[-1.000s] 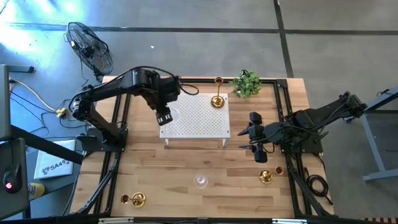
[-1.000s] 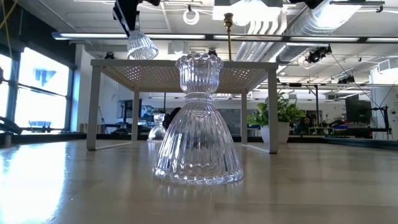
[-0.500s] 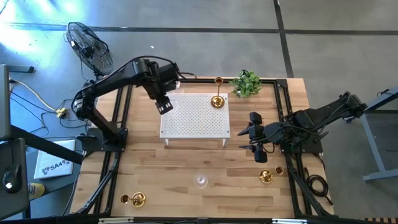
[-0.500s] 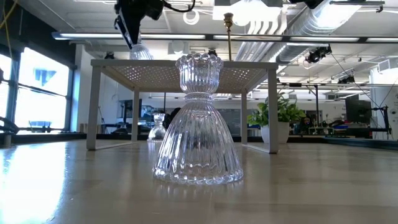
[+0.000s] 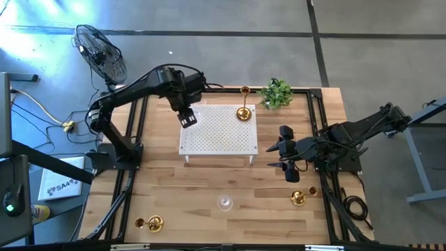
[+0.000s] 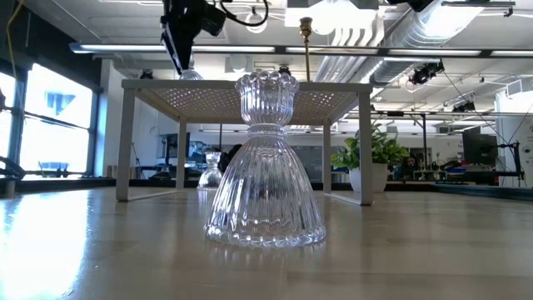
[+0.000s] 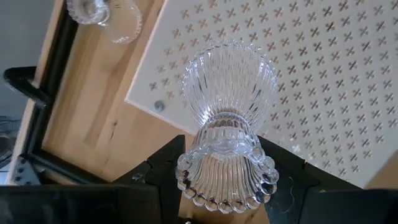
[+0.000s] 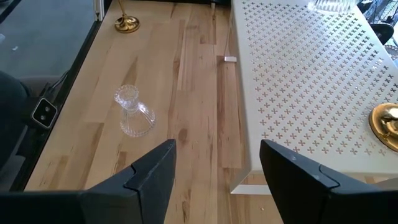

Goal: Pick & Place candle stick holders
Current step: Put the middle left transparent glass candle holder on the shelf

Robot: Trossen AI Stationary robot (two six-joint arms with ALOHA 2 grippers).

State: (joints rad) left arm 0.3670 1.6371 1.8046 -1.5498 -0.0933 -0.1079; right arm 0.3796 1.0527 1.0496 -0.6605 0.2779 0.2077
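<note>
Grey concrete floor surrounds a light wooden table [image 5: 209,188] framed by black rails; a standing fan [image 5: 101,52] sits on the floor beyond the table's 10 o'clock corner. Left to right in the high view: a gold candle stick holder [image 5: 155,224] stands near the table's 7 o'clock corner. The left gripper [image 5: 187,118] hangs over the 10 o'clock corner of the white perforated platform [image 5: 219,136]; its fingers [image 7: 165,171] are closed partway on the beaded end of a ribbed clear glass candle stick holder [image 7: 229,127], whose flared end points down at the platform. In the left wrist view another clear glass holder [image 7: 106,15] stands on the wood just off the platform's edge. A further clear glass holder [image 5: 224,203] stands upright on bare wood at the table's 6 o'clock, well apart from both arms; it fills the middle of the low view. A gold holder [image 5: 243,113] stands on the platform's 1 o'clock corner, beside the green plant [image 5: 277,93]. The right gripper [image 5: 286,159] waits at the table's 3 o'clock side, fingers spread wide and holding nothing. One gold holder stands near the 5 o'clock corner.
</note>
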